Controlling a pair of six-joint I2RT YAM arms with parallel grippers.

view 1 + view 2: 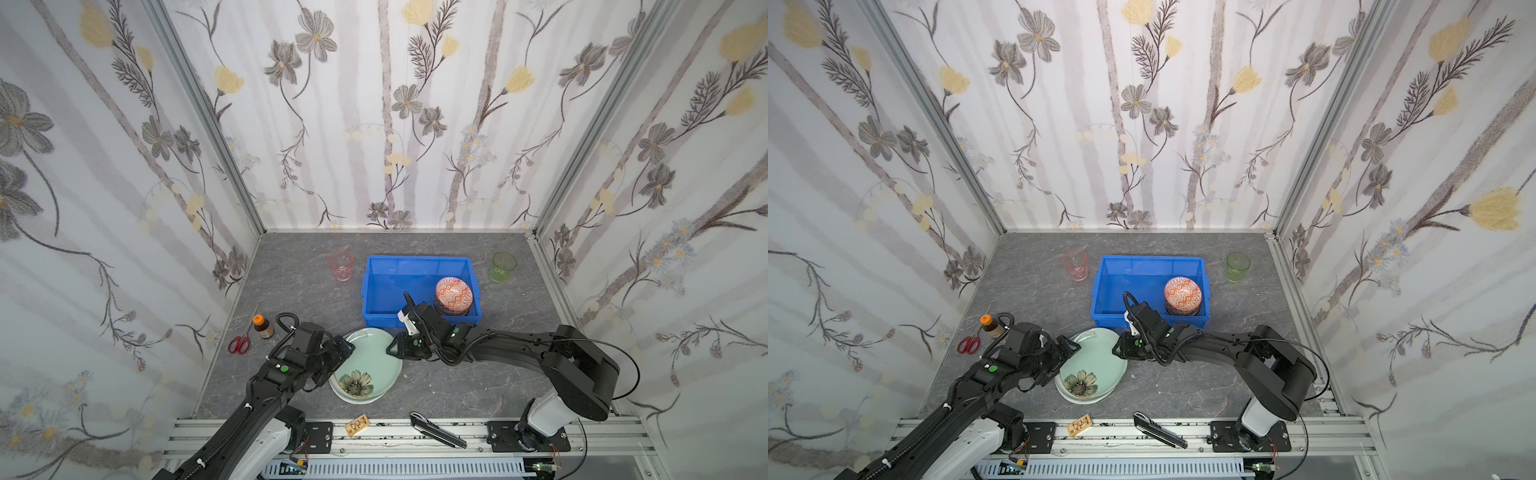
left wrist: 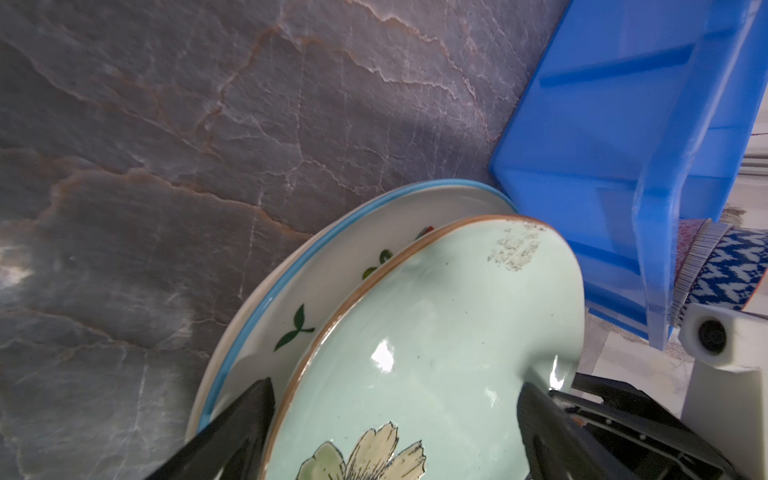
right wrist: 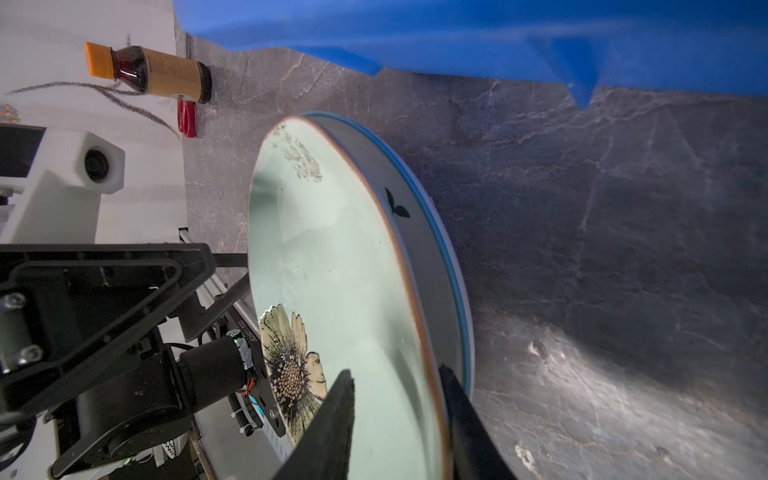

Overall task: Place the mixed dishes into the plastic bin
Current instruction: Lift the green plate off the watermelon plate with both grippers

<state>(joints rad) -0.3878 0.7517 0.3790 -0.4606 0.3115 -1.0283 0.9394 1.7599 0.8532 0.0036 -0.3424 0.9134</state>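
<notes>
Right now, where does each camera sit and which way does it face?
Top views: high above the arms' bases, looking down at the table and blue bin; left arm and right arm show.
Left wrist: on the left arm, low, facing across the green plate toward the bin; its fingers show.
Right wrist: on the right arm, low, facing across the plate toward the brown bottle; its fingers straddle the rim.
Shared: both wrist views show the green plate on the white plate.

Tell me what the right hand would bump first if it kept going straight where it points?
Probably the pale green plate: the fingers of the right hand straddle its rim, so the rim comes first. The left hand sits farther on, across the plate.
</notes>
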